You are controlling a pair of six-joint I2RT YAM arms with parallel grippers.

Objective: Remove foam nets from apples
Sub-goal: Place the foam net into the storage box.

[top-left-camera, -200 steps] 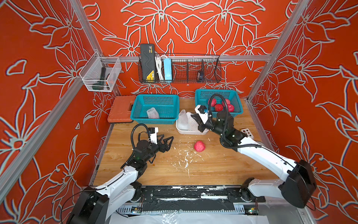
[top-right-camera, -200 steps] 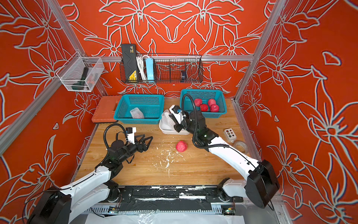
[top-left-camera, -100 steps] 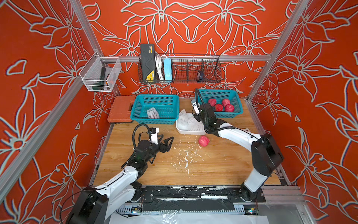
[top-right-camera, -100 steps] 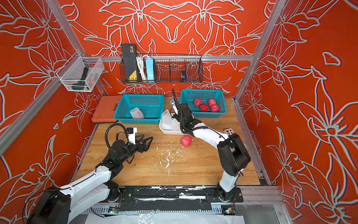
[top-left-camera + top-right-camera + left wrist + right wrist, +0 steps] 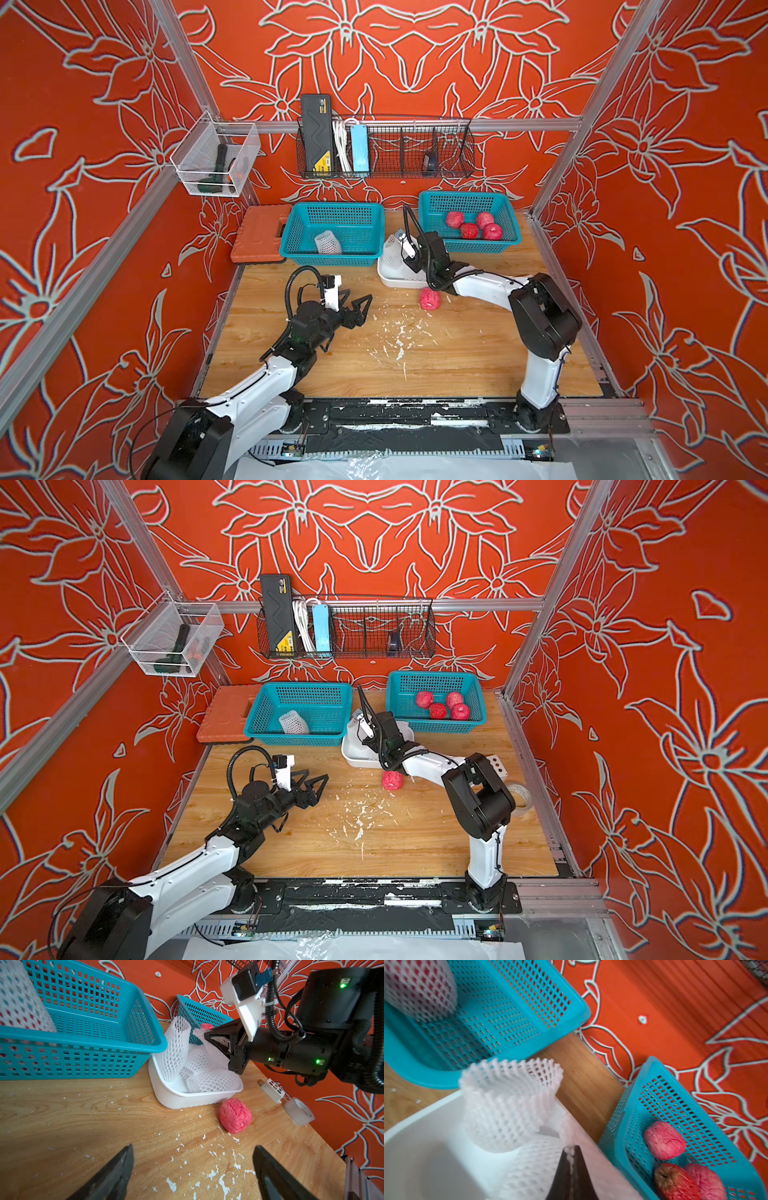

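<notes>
While the left gripper (image 5: 358, 296) hangs low over the tabletop (image 5: 457, 357) with its black triangular fingers (image 5: 116, 1174) spread wide and nothing between them, the smooth light wood before it is sprinkled with small white foam crumbs (image 5: 399, 334). Just behind the crumbs lies one bare apple (image 5: 429, 299), pink-red, round and with rough wrinkled skin, close to the front wall of a shallow white plastic tray (image 5: 166, 1096); the white right arm (image 5: 482, 286) passes just beside it. White foam nets (image 5: 212, 1082) with diamond holes lie crumpled in this tray, and one net tube (image 5: 176, 1043) stands upright at its corner. The right gripper (image 5: 206, 1035) reaches over the tray with its jaws pressed together on the edge of a foam net (image 5: 217, 1054), which stretches from it down into the tray. Behind stand two teal plastic baskets with perforated walls: the left basket (image 5: 332, 259) holds one netted apple (image 5: 328, 243), the right basket (image 5: 473, 248) four bare apples (image 5: 469, 230). A tape roll (image 5: 299, 1113) and a small white block (image 5: 272, 1088) lie near the right table edge, a reddish-brown case (image 5: 259, 237) beside the left basket. The walls (image 5: 415, 50) are orange with pale flower outlines; a black wire rack (image 5: 415, 149) hangs on the back one.
</notes>
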